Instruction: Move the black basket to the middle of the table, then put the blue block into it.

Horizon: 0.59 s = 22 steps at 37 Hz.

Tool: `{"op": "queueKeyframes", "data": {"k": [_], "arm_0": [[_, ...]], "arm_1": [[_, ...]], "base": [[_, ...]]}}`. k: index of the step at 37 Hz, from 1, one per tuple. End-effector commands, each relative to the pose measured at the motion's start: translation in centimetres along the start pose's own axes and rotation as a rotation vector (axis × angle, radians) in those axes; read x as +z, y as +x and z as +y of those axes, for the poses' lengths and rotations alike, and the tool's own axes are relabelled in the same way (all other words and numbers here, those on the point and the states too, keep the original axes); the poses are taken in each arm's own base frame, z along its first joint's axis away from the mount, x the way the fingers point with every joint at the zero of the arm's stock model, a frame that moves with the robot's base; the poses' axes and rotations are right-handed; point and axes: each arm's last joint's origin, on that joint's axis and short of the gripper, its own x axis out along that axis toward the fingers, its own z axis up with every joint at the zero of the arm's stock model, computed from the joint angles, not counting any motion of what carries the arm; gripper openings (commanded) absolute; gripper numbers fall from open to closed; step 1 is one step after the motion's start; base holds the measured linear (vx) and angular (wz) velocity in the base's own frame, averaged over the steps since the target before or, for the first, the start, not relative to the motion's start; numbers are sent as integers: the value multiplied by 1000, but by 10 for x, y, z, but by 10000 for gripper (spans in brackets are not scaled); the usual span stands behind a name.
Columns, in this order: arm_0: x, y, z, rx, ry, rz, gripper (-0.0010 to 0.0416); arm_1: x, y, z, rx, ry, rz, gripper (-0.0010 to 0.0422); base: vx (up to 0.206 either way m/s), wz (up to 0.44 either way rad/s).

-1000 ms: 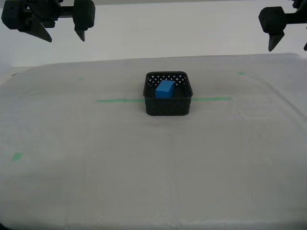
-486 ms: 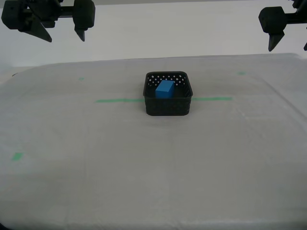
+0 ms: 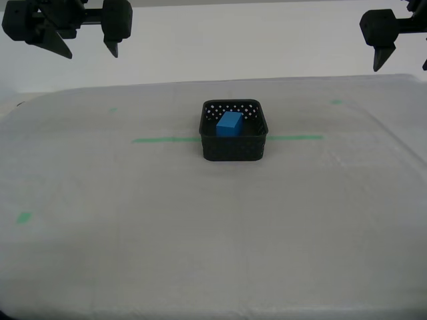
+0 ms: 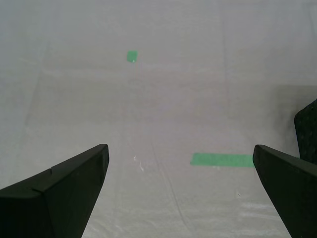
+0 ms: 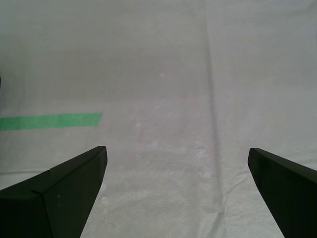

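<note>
A wide table (image 3: 213,253) covered in whitish-grey cloth fills nearly the whole exterior view. Near its middle sits a small squarish black plastic basket (image 3: 233,148) with rounded corners and rows of small holes in its walls. It stands upright, astride a thin green tape line (image 3: 160,140) that runs across the cloth on both sides of it.

Two dark grippers hang high above the far edge of the table, well apart from the basket. Judging by the tape each wrist camera sees, my second gripper (image 4: 179,148) is the one at the exterior view's left (image 3: 90,50) and my first gripper (image 5: 177,148) the one at the exterior view's right (image 3: 401,63). Each has its jaws spread wide with nothing between them, only bare cloth below.

A small solid bright-blue rectangular block (image 3: 229,124) lies inside the basket, towards its far wall. Which way its long axis runs is hard to tell.

The basket lies between the two grippers, lower and inward from each, neither clearly nearer. With the block already in the centred basket, the task looks finished.
</note>
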Motion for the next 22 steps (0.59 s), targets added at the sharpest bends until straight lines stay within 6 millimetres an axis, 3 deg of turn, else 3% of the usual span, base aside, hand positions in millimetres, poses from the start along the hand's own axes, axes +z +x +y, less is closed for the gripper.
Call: {"op": "queueKeyframes", "data": {"k": [1,22], "arm_0": [[0,0,0,-2,0,-1,399],[0,0,0,-2,0,-1,399]], "arm_1": [[0,0,0,2,1,-2,400],[0,0,0,2,2,-2,400]], "base": [[0,0],[0,0]]}}
